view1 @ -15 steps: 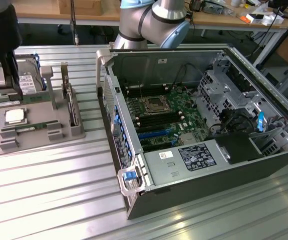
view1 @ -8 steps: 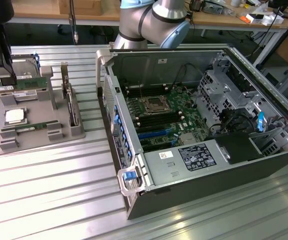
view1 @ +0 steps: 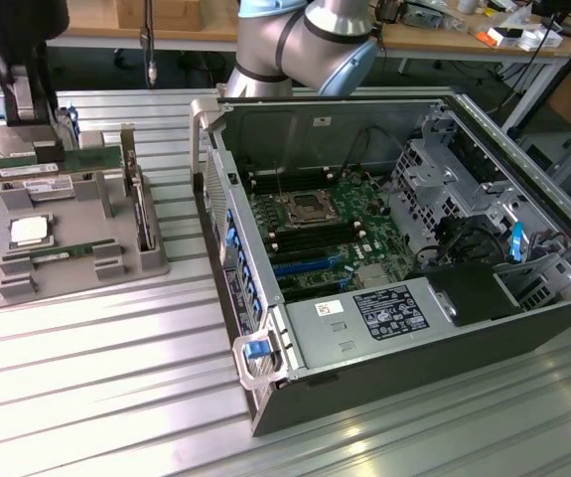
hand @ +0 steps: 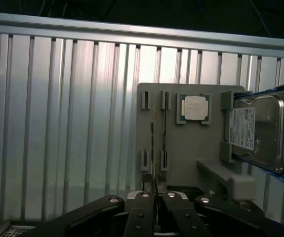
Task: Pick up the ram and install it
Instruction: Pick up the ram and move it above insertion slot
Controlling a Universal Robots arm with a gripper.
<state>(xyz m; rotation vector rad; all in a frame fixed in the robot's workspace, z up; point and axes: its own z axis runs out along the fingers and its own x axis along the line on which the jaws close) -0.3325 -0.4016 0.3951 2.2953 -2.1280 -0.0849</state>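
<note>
Your tool (hand: 154, 186) is clamped on the thin green ram (view1: 86, 159), edge-on over the grey moulded tray (view1: 67, 288). Ribbed metal worktop (view1: 96, 378) lies open between the tray and the computer case (view1: 414, 388).

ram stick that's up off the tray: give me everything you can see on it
The ram is a thin, narrow green circuit board with what looks like a white label on its face. It stands on edge with its long side about level, well above the grey tray. The gripper is shut on its upper edge. In the wrist view it reads edge-on as a thin line between the fingers. It hangs clear of the tray.
</note>
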